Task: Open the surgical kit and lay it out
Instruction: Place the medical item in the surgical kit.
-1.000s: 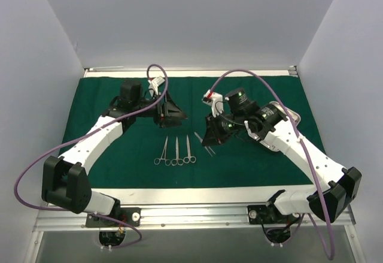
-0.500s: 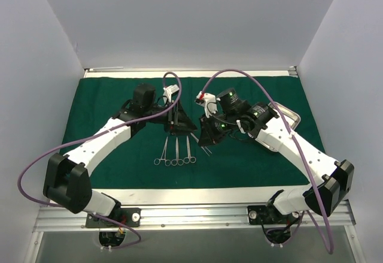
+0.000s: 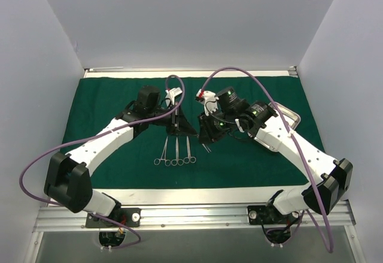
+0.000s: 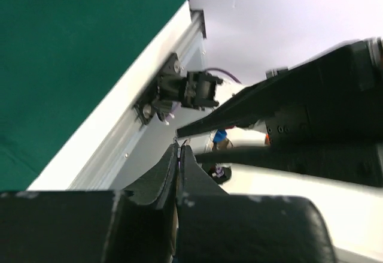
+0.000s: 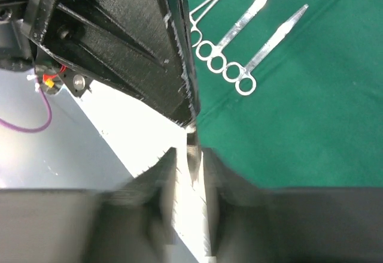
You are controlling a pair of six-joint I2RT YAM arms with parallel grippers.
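Just beyond instrument row (image 3: 176,152), thin silver tool (image 5: 191,146) is clenched by L gripper (image 4: 178,148); R gripper (image 5: 190,167) hold can't be told.

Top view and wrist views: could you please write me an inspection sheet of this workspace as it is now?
Surface: green drape spread flat over the table.
Job's things: three ring-handled instruments side by side on the drape, rings toward the arm bases; fourth instrument held above the drape; steel tray at the right, partly under the right arm.
Clutter: nothing seen.
Grippers: right gripper, fingers slightly open around the fourth instrument; left gripper, fingers shut on it.
Cables: left purple cable and right purple cable loop above the arms.
Surroundings: white walls; metal rail at the near edge.
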